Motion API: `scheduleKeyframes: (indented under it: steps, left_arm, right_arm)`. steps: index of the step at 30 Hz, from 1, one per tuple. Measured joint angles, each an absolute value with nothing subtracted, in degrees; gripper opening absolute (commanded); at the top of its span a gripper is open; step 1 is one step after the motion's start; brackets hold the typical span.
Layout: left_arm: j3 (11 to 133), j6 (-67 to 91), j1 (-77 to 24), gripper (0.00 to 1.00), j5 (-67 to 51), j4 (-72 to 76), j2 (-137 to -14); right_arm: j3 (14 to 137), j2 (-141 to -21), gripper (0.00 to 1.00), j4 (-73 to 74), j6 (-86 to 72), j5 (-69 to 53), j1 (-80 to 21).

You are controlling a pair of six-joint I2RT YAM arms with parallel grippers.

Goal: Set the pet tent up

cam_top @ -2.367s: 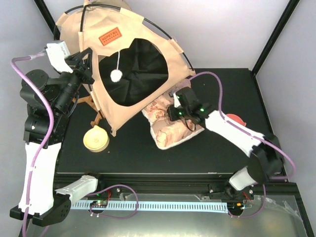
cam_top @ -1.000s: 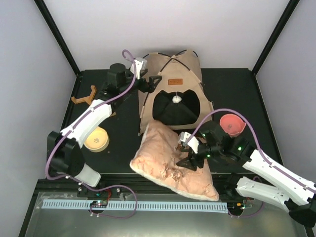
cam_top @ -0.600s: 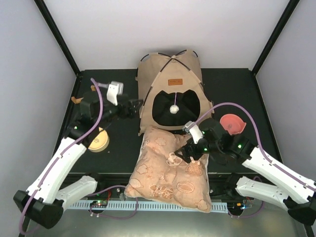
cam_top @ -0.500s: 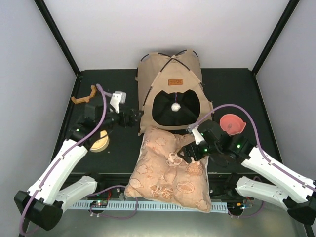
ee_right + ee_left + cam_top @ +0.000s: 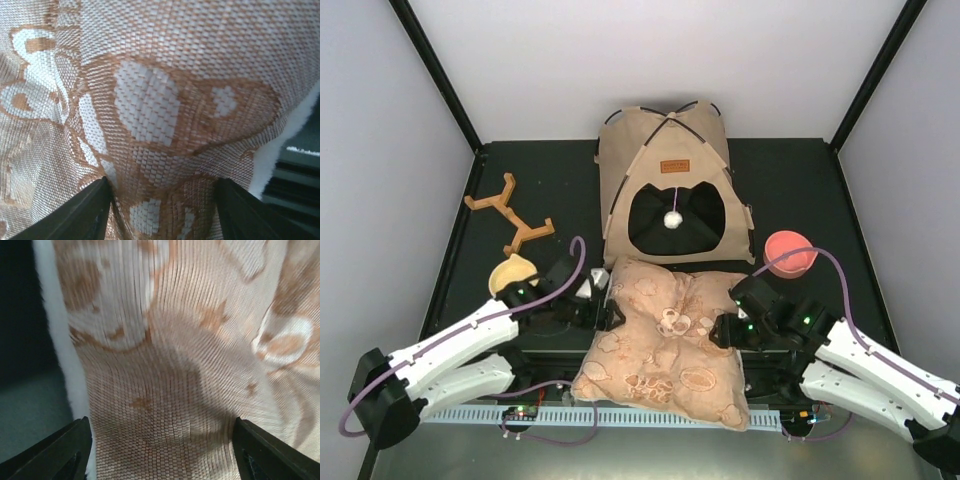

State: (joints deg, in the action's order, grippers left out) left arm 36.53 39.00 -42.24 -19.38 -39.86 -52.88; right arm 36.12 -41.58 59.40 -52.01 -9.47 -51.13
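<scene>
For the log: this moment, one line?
pet tent upright | cushion in front | left gripper, right gripper at cushion's sides

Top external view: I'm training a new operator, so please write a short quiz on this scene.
1. True or false: the white pom-pom hangs in the dark opening of the pet tent.
2. The floral cushion lies: A) inside the tent; B) on the near side of the tent's opening; C) behind the tent.
3. What colour is the bowl to the right of the tent?
Key: 1 true; 2 B; 3 pink.
</scene>
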Motion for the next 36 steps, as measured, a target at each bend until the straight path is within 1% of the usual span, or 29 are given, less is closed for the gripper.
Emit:
scheduleKeyframes:
  steps: [1, 2, 3, 4, 6, 7, 8, 9, 13, 16, 23, 25, 29, 32, 36]
  left_arm:
    - [35.05, 40.45, -43.70, 0.66, -19.44, -38.81, -52.97]
    - [34.00, 41.67, -44.88, 0.58, -19.55, -37.95, -53.17]
    - [33.06, 42.98, -46.24, 0.45, -19.64, -36.77, -53.74]
    - [32.56, 44.07, -47.42, 0.36, -19.75, -35.44, -54.57]
    - [32.42, 45.58, -49.87, 0.18, -20.08, -32.25, -56.55]
    - [32.47, 46.37, -50.85, 0.11, -20.16, -30.79, -57.17]
    - [32.62, 46.78, -52.18, 0.04, -20.10, -29.39, -57.67]
    - [32.99, 47.13, -53.54, 0.02, -20.01, -28.23, -58.00]
    - [36.80, 47.83, -57.93, 0.01, -19.18, -24.45, -58.52]
    - [41.36, 47.64, -59.81, 0.02, -18.20, -21.69, -59.11]
    - [50.09, 45.04, -61.10, 0.01, -15.05, -19.05, -65.47]
    - [51.51, 44.53, -60.66, 0.01, -13.28, -18.68, -67.81]
    - [54.39, 42.89, -58.15, 0.02, -10.52, -18.44, -73.36]
    - [56.99, 41.74, -55.37, 0.02, -10.57, -18.48, -78.54]
    - [61.19, 40.10, -51.27, 0.02, -12.95, -19.05, -85.01]
  right_arm:
    - [35.75, -41.43, 0.43, 58.96, -52.27, -9.56, -51.13]
    - [35.51, -41.45, 0.28, 58.33, -52.69, -9.82, -51.13]
    - [35.44, -41.63, 0.18, 57.56, -52.71, -10.26, -51.16]
    - [35.44, -42.00, 0.11, 56.53, -52.58, -10.76, -51.16]
    - [35.77, -42.78, 0.02, 54.78, -52.23, -11.94, -51.16]
    - [36.14, -43.13, 0.01, 54.04, -51.62, -12.40, -51.18]
    - [36.73, -43.27, 0.01, 53.80, -50.85, -12.75, -51.22]
    - [37.76, -43.35, 0.01, 53.71, -50.11, -13.10, -51.33]
    - [43.38, -44.18, 0.01, 53.28, -46.00, -14.76, -51.42]
    - [48.49, -47.46, 0.01, 52.95, -42.06, -15.99, -51.42]
    - [57.08, -56.05, 0.01, 51.62, -33.04, -13.89, -50.78]
    - [58.92, -58.70, 0.01, 51.66, -30.61, -13.56, -49.30]
    - [61.93, -66.76, 0.02, 50.83, -25.23, -15.44, -43.11]
    - [63.55, -72.20, 0.02, 50.04, -21.52, -17.02, -39.31]
    - [67.09, -78.70, 0.08, 49.95, -16.23, -18.98, -34.81]
